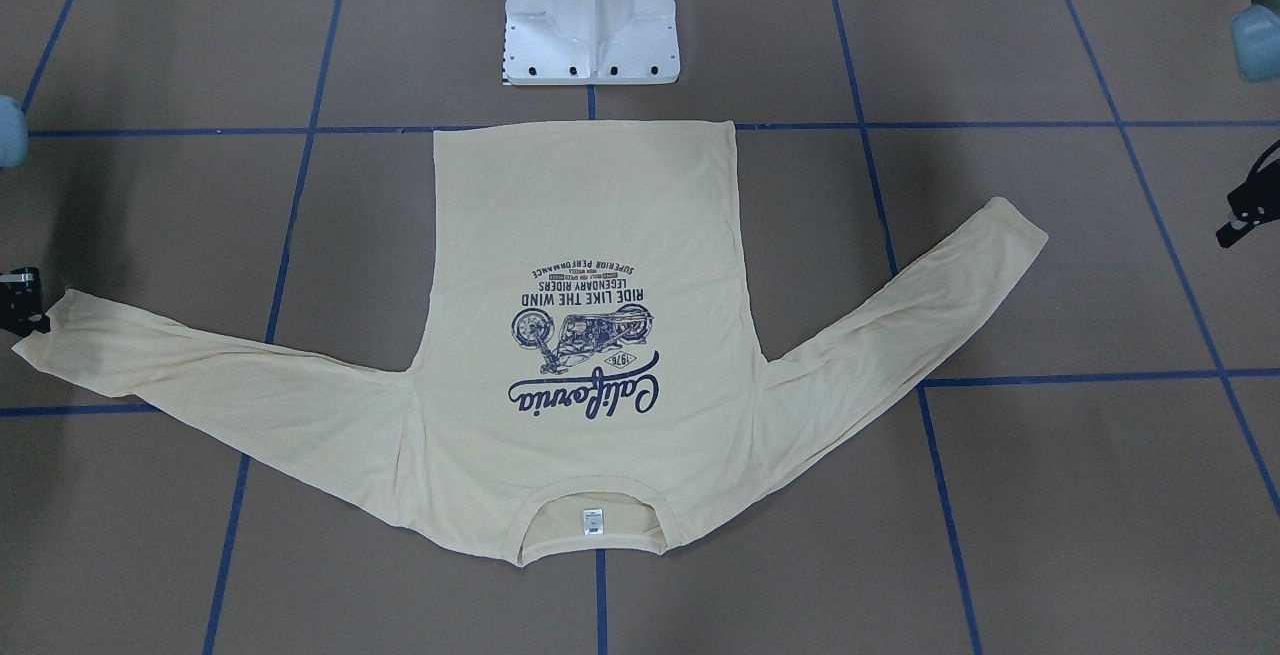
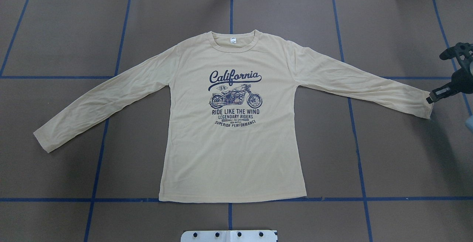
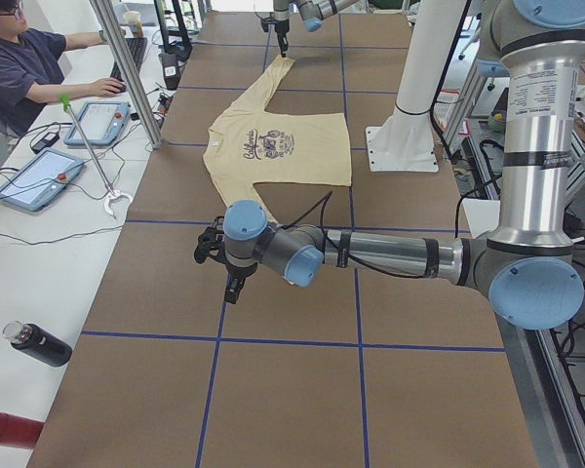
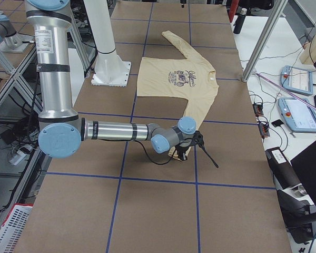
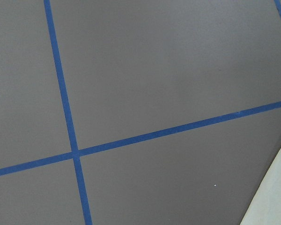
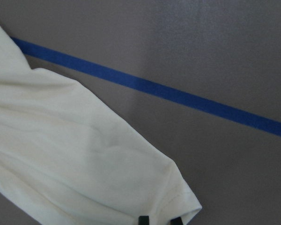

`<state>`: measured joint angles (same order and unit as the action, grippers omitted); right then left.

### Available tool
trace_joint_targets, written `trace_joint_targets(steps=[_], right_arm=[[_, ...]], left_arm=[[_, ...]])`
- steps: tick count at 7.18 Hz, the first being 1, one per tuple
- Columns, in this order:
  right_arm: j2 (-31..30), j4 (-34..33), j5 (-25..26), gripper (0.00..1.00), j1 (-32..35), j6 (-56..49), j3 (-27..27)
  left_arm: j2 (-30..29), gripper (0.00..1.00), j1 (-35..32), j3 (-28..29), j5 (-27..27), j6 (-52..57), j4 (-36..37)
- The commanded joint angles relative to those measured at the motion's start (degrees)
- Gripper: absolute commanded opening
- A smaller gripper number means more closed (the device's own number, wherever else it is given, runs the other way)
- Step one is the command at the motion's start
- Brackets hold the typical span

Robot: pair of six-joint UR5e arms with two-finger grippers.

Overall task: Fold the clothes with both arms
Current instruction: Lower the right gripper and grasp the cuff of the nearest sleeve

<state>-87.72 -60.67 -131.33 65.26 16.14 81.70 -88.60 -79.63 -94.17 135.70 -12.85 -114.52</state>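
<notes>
shirt (image 2: 232,153) flat, print up, on table (image 2: 74,168): hem just in front of base (image 2: 229,235), collar on the side far from base, sleeves spread out to both sides of base. right gripper (image 6: 159,220) is down at the cuff (image 2: 425,105) far out on base's right; tips (image 6: 143,219) stand narrowly apart right at the cuff hem, cloth lying flat there. left gripper (image 3: 224,268) is far out on base's left, clear of the other cuff (image 2: 42,140); its jaw gap: cannot tell
</notes>
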Motion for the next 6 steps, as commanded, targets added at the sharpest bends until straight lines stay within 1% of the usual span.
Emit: trace_joint_targets(steps=[1, 2, 3, 4, 6], right_arm=[[0.1, -0.1, 0.2, 0.45, 0.0, 0.1, -0.4], [0.0, -0.1, 0.3, 0.47, 0.0, 0.1, -0.5], [0.1, -0.1, 1.9, 0.51, 0.0, 0.3, -0.6], [0.2, -0.2, 3.0, 0.51, -0.6, 0.4, -0.7], [0.2, -0.2, 3.1, 0.51, -0.8, 0.4, -0.9]], left_arm=[[0.0, 0.99, 0.0, -0.1, 0.0, -0.1, 0.0], [0.0, 0.99, 0.0, -0.2, 0.0, -0.1, 0.0], [0.0, 0.99, 0.0, -0.2, 0.1, -0.1, 0.0], [0.0, 0.99, 0.0, -0.2, 0.0, -0.1, 0.0], [0.0, 0.99, 0.0, -0.2, 0.1, -0.2, 0.0]])
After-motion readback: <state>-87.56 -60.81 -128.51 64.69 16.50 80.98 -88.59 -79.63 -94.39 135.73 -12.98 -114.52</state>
